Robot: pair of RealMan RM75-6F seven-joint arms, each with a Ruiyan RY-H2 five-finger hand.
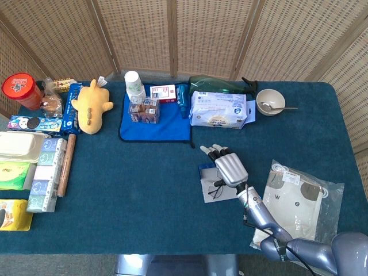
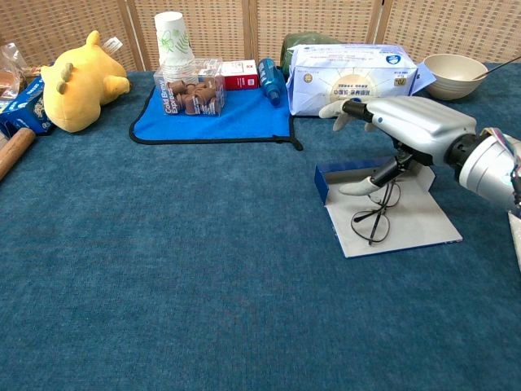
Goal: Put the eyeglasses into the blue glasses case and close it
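Observation:
The thin-framed eyeglasses (image 2: 374, 215) (image 1: 214, 189) lie folded on the white inner flap (image 2: 411, 221) of the open blue glasses case (image 2: 323, 182) (image 1: 206, 172), right of the table's middle. My right hand (image 2: 411, 124) (image 1: 231, 164) hovers low over the case with its fingers stretched out towards the back. Its thumb (image 2: 359, 187) points down and left, at the far end of the glasses; I cannot tell whether it touches them. The hand holds nothing. Neither view shows my left hand.
A tissue pack (image 2: 350, 75) and a bowl (image 2: 453, 73) stand just behind the case. A blue cloth (image 2: 220, 118) with a snack box and a paper cup (image 2: 172, 37) lies at back left, beside a yellow plush (image 2: 80, 77). A plastic bag (image 1: 299, 201) lies right of the case.

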